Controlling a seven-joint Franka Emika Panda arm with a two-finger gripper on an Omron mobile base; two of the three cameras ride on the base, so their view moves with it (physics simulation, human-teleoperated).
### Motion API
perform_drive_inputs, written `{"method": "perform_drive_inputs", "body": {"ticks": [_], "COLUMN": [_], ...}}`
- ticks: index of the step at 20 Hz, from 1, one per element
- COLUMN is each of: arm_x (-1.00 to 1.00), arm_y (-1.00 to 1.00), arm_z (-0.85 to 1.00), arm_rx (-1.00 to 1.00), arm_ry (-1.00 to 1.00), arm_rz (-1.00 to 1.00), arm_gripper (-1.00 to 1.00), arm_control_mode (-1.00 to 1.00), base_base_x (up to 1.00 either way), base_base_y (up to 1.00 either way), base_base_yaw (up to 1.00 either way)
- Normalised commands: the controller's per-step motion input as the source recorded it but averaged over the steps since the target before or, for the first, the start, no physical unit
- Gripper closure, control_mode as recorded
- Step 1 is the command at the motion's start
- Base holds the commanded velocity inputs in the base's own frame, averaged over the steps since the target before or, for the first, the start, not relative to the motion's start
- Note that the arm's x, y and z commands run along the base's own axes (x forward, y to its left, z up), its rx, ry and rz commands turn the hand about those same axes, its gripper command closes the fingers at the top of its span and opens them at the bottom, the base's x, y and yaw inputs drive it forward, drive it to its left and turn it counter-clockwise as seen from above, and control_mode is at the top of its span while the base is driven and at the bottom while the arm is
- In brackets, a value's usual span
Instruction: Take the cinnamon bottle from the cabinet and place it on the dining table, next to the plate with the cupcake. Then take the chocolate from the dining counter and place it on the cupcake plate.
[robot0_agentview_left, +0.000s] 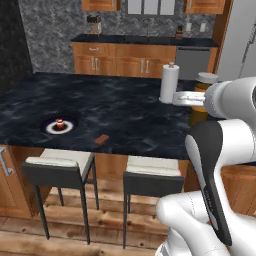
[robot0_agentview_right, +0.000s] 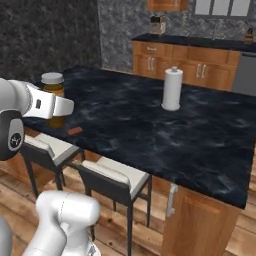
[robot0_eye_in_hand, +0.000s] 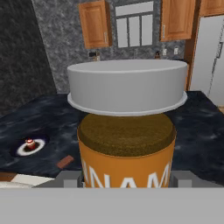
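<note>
One cinnamon bottle (robot0_eye_in_hand: 127, 148) sits upright between the gripper (robot0_eye_in_hand: 127, 181) fingers, seen close in the hand view: orange body with white lettering, brown powder band under a wide grey-white cap. Both finger tips press the bottle's lower sides, left and right of the label, so the gripper is closed on the bottle and carrying it.

Left base view: bottle (robot0_agentview_left: 202, 100) is at the end of the white forearm, its cap showing above the hand, held above the right part of the dark dining counter (robot0_agentview_left: 125, 107). Right base view: same bottle (robot0_agentview_right: 53, 90) partly hidden behind the white hand, over the counter's near-left edge.

Plate (robot0_agentview_left: 59, 127) with the cupcake (robot0_agentview_left: 60, 123) lies on the counter toward its left front, well apart from the held bottle. Chocolate (robot0_agentview_left: 102, 139), a small brown bar, lies near the front edge, between plate and bottle, closer to the plate. In the hand view both sit low and left of the bottle.

White paper towel roll (robot0_agentview_left: 169, 83) stands upright on the counter, just beside the hand in the left base view. Two dark stools (robot0_agentview_left: 60, 167) with pale seats are tucked under the front edge.
</note>
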Motion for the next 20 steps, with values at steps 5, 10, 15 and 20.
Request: {"method": "perform_drive_inputs", "body": {"ticks": [5, 10, 15, 20], "arm_x": [0.00, 0.00, 0.00, 0.00], "arm_y": [0.00, 0.00, 0.00, 0.00], "arm_z": [0.00, 0.00, 0.00, 0.00], "arm_rx": [0.00, 0.00, 0.00, 0.00], "arm_ry": [0.00, 0.00, 0.00, 0.00], "arm_rz": [0.00, 0.00, 0.00, 0.00], "arm_gripper": [1.00, 1.00, 1.00, 1.00], "arm_control_mode": [1.00, 1.00, 1.00, 1.00], "base_base_x": [0.32, 0.35, 0.36, 0.53], "base_base_y": [1.00, 1.00, 0.98, 0.40], "base_base_yaw": [-0.15, -0.20, -0.24, -0.27]}}
